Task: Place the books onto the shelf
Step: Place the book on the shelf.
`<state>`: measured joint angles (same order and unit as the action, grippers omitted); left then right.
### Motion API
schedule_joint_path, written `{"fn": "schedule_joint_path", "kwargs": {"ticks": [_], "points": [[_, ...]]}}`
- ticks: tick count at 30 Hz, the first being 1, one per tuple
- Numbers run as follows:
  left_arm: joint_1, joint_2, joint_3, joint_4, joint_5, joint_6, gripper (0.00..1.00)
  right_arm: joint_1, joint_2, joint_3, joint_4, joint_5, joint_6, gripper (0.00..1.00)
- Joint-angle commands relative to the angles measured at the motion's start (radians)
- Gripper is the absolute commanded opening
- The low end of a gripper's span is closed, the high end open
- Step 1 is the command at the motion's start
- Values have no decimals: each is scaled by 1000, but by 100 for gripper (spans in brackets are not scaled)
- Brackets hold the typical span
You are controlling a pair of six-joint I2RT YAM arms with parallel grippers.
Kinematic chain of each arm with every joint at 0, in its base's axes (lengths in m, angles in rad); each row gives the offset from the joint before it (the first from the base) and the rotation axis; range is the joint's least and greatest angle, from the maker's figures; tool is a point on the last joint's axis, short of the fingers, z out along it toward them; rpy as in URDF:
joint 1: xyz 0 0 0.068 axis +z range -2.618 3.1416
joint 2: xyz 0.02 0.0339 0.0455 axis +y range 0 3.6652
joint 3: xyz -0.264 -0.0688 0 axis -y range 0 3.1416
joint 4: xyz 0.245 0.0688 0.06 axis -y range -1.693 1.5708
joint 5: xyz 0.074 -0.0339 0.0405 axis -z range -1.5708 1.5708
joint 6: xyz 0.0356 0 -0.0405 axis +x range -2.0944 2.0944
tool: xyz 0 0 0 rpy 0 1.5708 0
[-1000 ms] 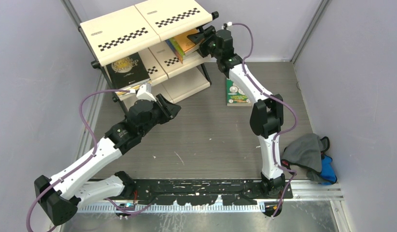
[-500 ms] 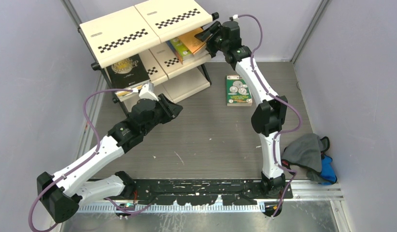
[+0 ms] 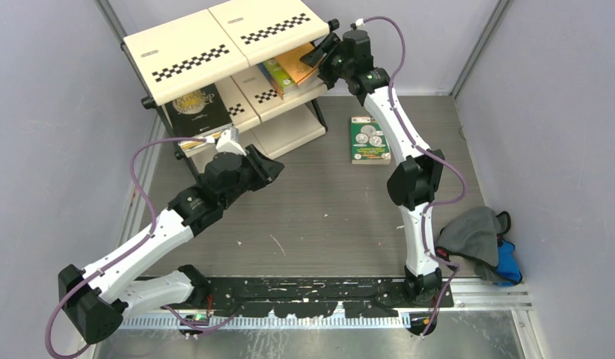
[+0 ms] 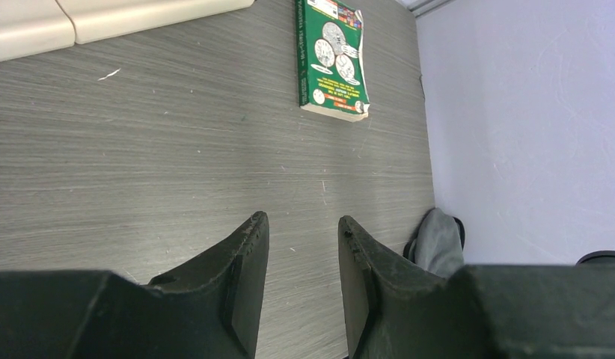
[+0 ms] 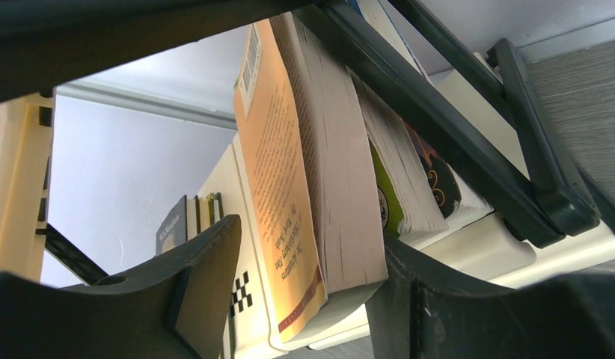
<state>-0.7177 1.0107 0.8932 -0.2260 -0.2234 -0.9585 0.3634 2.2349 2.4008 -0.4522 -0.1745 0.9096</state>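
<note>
The shelf point(image 3: 215, 37) stands at the back left. On its middle tier an orange book point(image 3: 298, 63) leans beside a lime green book point(image 3: 274, 72), and a black book with gold lettering point(image 3: 196, 108) lies flat on the left half. My right gripper point(image 3: 317, 58) is open at the tier's right end. In the right wrist view its jaws straddle the orange book's point(image 5: 278, 187) lower corner, with a gap on the cover side. A dark green book point(image 3: 369, 139) lies flat on the table. My left gripper point(image 3: 273, 164) hovers open and empty in front of the shelf, the green book point(image 4: 331, 60) ahead of it.
A grey-and-blue cloth bundle point(image 3: 476, 233) lies against the right wall. The shelf's black tubular frame point(image 5: 469, 120) crosses just right of my right gripper point(image 5: 310, 232). Grey walls close the table on three sides. The shelf's bottom panel point(image 4: 102, 15) lies left of the green book.
My right arm shifted a little at the shelf's right end, uncovering more of the green book on the table; the orange book sits deeper in the tier. The left arm barely moved.
</note>
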Motion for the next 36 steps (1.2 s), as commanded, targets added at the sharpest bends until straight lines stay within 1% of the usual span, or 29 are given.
{"fn": "schedule_joint_path", "kwargs": {"ticks": [1, 6, 11, 20, 25, 28, 36], "points": [[5, 6, 4, 60, 13, 2, 39, -3, -44, -48, -59, 18, -72, 64], [6, 10, 3, 63, 21, 1, 39, -5, -79, -86, -59, 46, -89, 64], [6, 5, 0, 61, 19, 1, 40, -6, -137, -172, -33, 75, -98, 64], [6, 11, 9, 62, 24, 4, 39, -18, -183, -239, -10, 87, -96, 64], [6, 14, 14, 59, 25, 10, 39, -21, -241, -329, 70, 88, -96, 64], [6, 18, 18, 59, 25, 12, 39, -27, -259, -345, 109, 63, -101, 65], [5, 24, 31, 57, 27, 18, 39, -27, -270, -330, 121, 19, -117, 66]]}}
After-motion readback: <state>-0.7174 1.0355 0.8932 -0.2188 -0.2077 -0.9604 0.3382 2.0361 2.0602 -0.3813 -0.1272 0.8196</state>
